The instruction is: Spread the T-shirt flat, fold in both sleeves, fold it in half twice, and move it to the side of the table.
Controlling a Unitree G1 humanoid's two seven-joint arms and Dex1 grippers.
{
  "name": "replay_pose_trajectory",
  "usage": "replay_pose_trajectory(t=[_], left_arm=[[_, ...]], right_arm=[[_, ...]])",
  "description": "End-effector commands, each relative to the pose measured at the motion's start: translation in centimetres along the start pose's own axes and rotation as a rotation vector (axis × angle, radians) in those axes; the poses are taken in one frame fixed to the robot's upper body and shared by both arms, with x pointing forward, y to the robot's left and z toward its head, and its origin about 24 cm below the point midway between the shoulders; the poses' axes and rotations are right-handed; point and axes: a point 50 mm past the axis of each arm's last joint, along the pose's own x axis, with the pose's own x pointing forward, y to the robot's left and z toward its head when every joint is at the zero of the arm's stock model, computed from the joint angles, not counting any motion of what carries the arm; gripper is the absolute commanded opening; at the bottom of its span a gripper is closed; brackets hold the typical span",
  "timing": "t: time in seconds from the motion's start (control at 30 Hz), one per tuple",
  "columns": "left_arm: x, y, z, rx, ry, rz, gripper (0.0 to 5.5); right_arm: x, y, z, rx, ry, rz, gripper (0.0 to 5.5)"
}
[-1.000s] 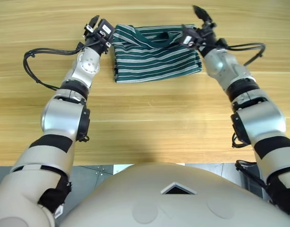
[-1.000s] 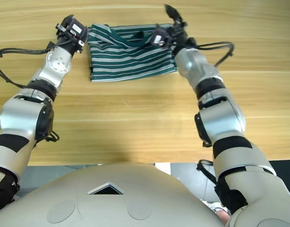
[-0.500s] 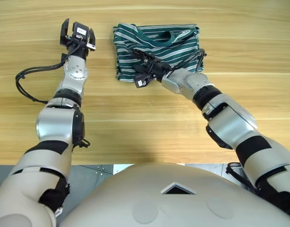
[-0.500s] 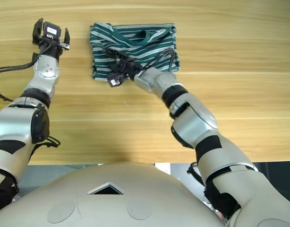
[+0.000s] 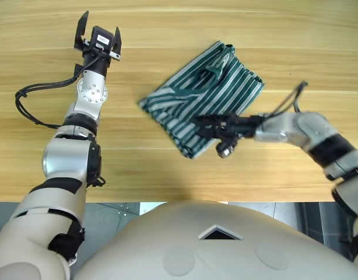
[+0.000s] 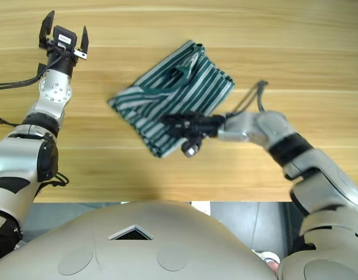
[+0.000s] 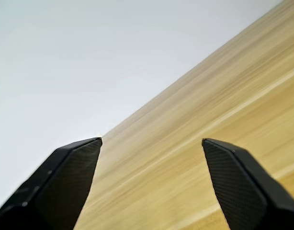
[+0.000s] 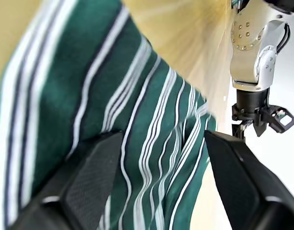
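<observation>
Now turning the folded T-shirt around on the table, by the look of it. Lying skewed near the middle of the wood, already folded into a compact packet with the collar uppermost. Pressing low on its near corner with the right gripper, fingers part open over the stripes and pinching nothing, probably so as to drag the packet without undoing the folds. Holding the left gripper off at the far left, well apart from the cloth, fingers wide and gripping nothing, likely waiting out of the way.
</observation>
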Motion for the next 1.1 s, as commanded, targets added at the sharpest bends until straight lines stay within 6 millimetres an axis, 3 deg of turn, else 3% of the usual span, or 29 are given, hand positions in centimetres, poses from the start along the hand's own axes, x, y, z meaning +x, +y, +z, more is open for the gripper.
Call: replay_pose_trajectory(t=[0.03,0.07,0.13,0.2,0.33,0.47,0.57,0.73,1.1], left_arm=[[0.3,-1.3,2.0,0.073,-0.154,-0.109,3.88],[0.4,-1.6,2.4,0.089,-0.184,-0.126,3.88],[0.6,-1.9,3.7,0.088,-0.261,-0.140,3.88],[0.3,-2.1,4.1,0.082,-0.302,-0.144,3.88],[-1.4,-3.0,3.2,0.051,-0.302,-0.163,3.88],[-2.5,-3.7,2.9,0.032,-0.302,-0.169,3.88],[-2.6,-3.4,2.7,0.019,-0.291,-0.149,3.88],[-2.8,-3.2,2.2,0.013,-0.260,-0.126,3.88],[-2.6,-5.0,2.5,-0.024,-0.236,-0.149,3.88]], right_arm=[[-4.7,-0.4,0.4,0.119,0.202,-0.103,3.17],[-4.6,-1.7,0.7,0.134,0.188,-0.228,3.17],[-4.5,-5.9,0.3,0.240,0.177,-0.646,3.17],[-5.4,-6.7,-1.3,0.280,0.277,-0.777,3.17],[-7.0,-3.4,-4.6,0.237,0.544,-0.571,3.17],[-6.0,-1.8,-8.0,0.203,0.702,-0.487,3.17],[-5.5,-1.4,-9.3,0.185,0.758,-0.476,3.17],[-2.5,-2.6,-9.1,0.148,0.664,-0.472,3.17],[2.9,-4.5,-9.4,0.097,0.539,-0.408,3.17]])
